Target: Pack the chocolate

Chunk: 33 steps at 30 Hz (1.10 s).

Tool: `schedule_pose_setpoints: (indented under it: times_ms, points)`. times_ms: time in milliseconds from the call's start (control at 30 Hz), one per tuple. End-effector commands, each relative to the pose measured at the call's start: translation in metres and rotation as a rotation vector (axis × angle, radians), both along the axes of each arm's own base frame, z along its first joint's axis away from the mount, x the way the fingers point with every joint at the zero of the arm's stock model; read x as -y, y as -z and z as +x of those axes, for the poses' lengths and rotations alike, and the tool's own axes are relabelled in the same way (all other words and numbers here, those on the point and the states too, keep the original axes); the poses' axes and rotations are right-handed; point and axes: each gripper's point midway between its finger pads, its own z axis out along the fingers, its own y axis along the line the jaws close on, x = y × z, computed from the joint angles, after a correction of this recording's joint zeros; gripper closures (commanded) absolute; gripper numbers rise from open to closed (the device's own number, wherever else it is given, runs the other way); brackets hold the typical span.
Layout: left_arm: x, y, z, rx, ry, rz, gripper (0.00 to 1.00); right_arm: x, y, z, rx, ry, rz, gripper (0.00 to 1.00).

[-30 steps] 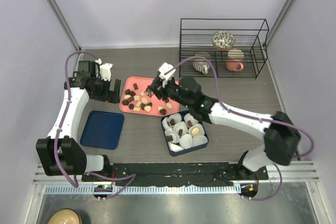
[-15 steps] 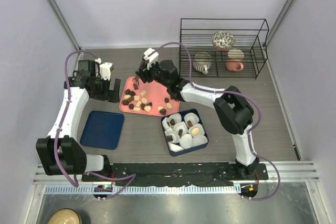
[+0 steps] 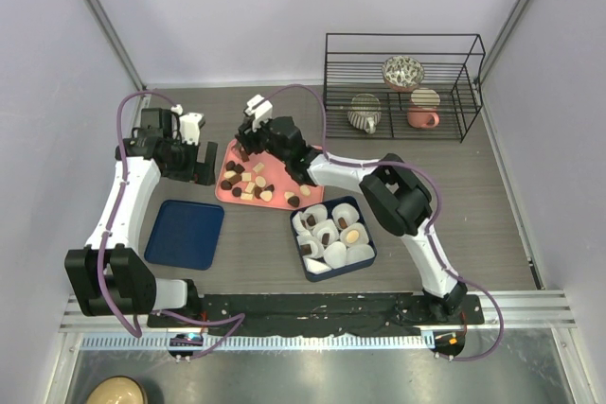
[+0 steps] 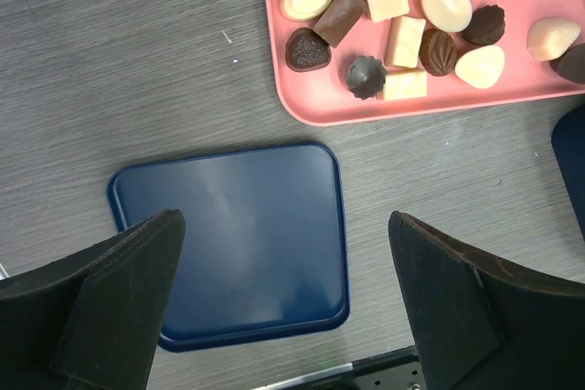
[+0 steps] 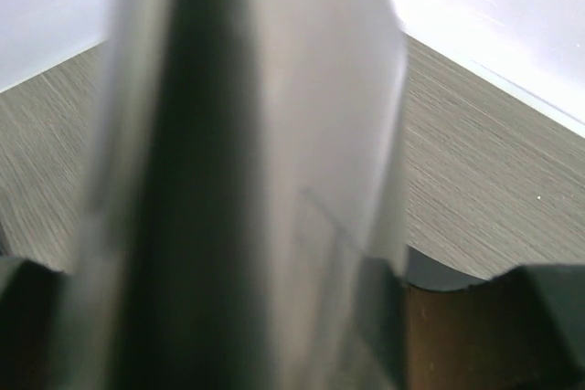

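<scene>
Several chocolate pieces (image 3: 248, 180), dark, mid-brown and cream, lie on a pink tray (image 3: 280, 173). They also show at the top of the left wrist view, chocolate (image 4: 393, 25) on the same tray (image 4: 512, 70). A few more sit in white paper cups (image 3: 331, 234) inside the blue box (image 3: 370, 234). My right gripper (image 3: 248, 139) hovers over the tray's far left corner. Its wrist view is a blur, so its jaws cannot be read. My left gripper (image 3: 201, 167) stands open and empty just left of the tray; in its wrist view the gripper (image 4: 285, 253) hangs above a blue lid (image 4: 238, 244).
The blue lid (image 3: 185, 234) lies flat at the front left. A black wire rack (image 3: 402, 87) with a bowl and mugs stands at the back right. Walls close in the table on three sides.
The right arm has swung left and away, from over the tray's middle to its far left corner. The left arm has not moved.
</scene>
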Motion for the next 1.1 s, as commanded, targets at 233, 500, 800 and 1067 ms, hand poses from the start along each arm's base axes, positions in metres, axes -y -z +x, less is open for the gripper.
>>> schedule_pose_setpoints:
  times_ms: [233,500,800,1067]
  points:
    - [-0.004,-0.016,0.007,0.056,0.001,0.017,0.00,0.007,-0.020,-0.006,0.056,0.079,0.008,0.57]
    - [-0.004,-0.017,0.003,0.061,0.001,0.017,0.00,0.022,-0.022,-0.010,0.080,0.106,-0.011,0.72]
    - [-0.005,-0.015,-0.002,0.054,0.003,0.028,0.00,0.074,-0.118,-0.045,0.213,0.116,0.015,0.83]
    - [-0.003,-0.019,-0.001,0.062,0.006,0.013,0.00,0.164,-0.149,-0.135,0.111,0.083,0.000,0.83]
